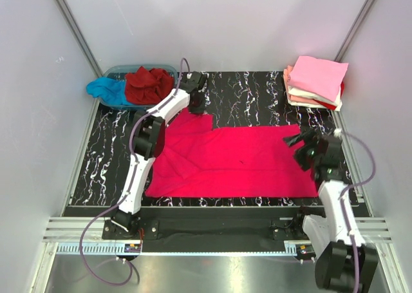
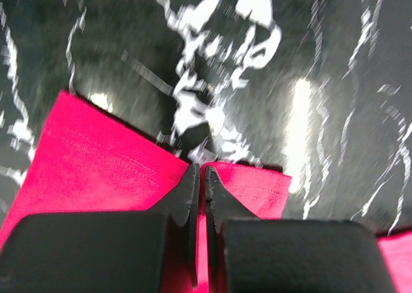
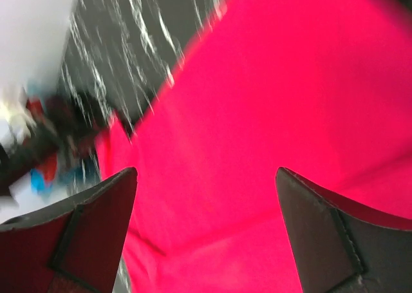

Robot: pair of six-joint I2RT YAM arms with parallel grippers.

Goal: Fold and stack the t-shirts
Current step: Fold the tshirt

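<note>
Two arms work over one pinkish-red t-shirt (image 1: 238, 161), spread flat mid-table on the black marbled table (image 1: 257, 90).
At the shirt's 11 o'clock corner, the left gripper (image 2: 199, 170) has its jaws pressed together on the sleeve hem. The right gripper (image 3: 206, 177) hovers at the shirt's 3 o'clock edge, fingers spread wide and holding nothing. A folded stack (image 1: 317, 82) of tees sits at the table's 1 o'clock corner. The tub (image 1: 116, 71) at 11 o'clock holds a crumpled dark red tee (image 1: 148, 85), with a turquoise tee (image 1: 103, 88) draped over its left rim.
</note>
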